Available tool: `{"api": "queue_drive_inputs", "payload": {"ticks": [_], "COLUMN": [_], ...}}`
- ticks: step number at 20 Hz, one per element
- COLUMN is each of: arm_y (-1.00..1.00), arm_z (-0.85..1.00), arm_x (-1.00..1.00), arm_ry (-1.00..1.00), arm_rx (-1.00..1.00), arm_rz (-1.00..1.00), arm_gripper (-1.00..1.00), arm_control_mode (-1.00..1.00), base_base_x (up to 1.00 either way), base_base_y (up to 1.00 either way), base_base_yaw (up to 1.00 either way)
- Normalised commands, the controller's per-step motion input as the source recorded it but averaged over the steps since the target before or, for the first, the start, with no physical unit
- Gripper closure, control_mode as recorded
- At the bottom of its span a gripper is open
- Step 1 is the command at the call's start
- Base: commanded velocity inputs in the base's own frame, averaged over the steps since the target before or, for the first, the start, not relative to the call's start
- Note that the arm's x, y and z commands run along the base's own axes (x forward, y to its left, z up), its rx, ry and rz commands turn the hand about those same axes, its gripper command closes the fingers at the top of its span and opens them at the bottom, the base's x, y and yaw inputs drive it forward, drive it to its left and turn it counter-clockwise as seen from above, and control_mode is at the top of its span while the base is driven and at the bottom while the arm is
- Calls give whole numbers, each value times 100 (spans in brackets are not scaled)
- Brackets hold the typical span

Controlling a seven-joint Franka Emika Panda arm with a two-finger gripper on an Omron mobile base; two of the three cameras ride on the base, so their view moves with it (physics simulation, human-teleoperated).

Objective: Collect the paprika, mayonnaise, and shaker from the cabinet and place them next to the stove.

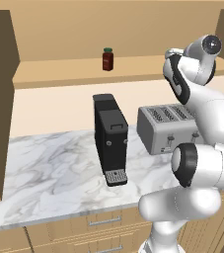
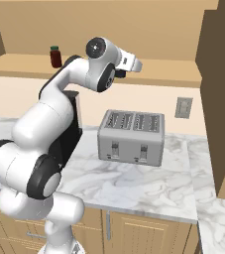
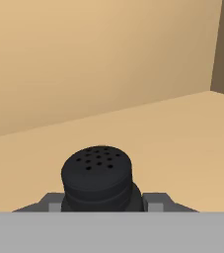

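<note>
My gripper [image 3: 103,202] is shut on the shaker [image 3: 97,175], a small black bottle with a perforated top that stands between the two fingertips [image 3: 155,201] on the cabinet shelf [image 3: 182,133]. In the right base view the hand [image 2: 129,63] reaches in over the right part of the shelf [image 2: 173,72]. The paprika [image 1: 107,59] [image 2: 55,56], a dark red jar with a green cap, stands upright further left on the same shelf, apart from the hand. The mayonnaise and the stove are out of view.
Below the shelf, a silver toaster [image 1: 165,126] [image 2: 131,136] and a black coffee machine [image 1: 111,138] stand on the marble counter [image 1: 49,173]. The cabinet's side wall [image 2: 218,89] rises close to the right of the hand. A wall socket [image 2: 183,106] sits under the shelf.
</note>
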Motion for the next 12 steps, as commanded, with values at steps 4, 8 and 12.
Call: {"api": "queue_drive_inputs", "payload": {"ticks": [4,8,12], "arm_y": [14,19,22], "arm_z": [0,-1,-16], "arm_x": [-99,-100,-100], "arm_ry": [0,0,0], "arm_rx": [0,0,0], "arm_rz": [4,6,6], "arm_gripper": [100,100,100], "arm_control_mode": [-100,-100,-100], "base_base_x": [0,0,0], "base_base_y": [0,0,0], "base_base_yaw": [0,0,0]}}
